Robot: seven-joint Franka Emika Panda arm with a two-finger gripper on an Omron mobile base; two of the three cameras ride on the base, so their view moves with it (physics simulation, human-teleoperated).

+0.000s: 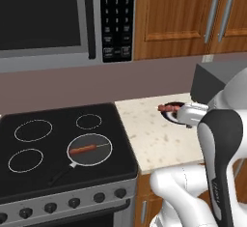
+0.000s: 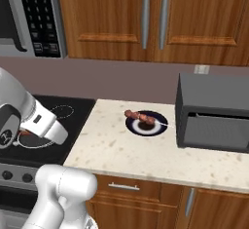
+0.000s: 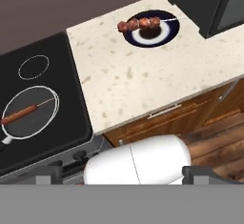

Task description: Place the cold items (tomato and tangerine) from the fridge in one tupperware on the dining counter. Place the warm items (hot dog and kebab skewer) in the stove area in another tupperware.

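Note:
The hot dog (image 1: 83, 149) (image 3: 19, 115) lies in a round pan (image 1: 99, 157) (image 3: 45, 99) on the front right burner of the black stove top (image 1: 58, 146). On the pale speckled counter (image 2: 112, 145) to the right of it, the kebab skewer (image 1: 169, 108) (image 2: 141, 117) (image 3: 139, 24) rests across a small dark plate (image 2: 146, 130) (image 3: 167, 33). My gripper (image 3: 123, 175) is open and holds nothing. It hangs high above the counter's front edge, well short of both foods, looking down on them.
A dark box-shaped oven (image 2: 214, 113) stands on the counter just right of the plate. A microwave (image 1: 48, 18) hangs over the stove, with wooden wall cabinets (image 2: 146, 18) beside it. The pan's handle (image 1: 60, 175) points toward the stove's front left. Wooden floor (image 3: 214, 142) lies below the counter.

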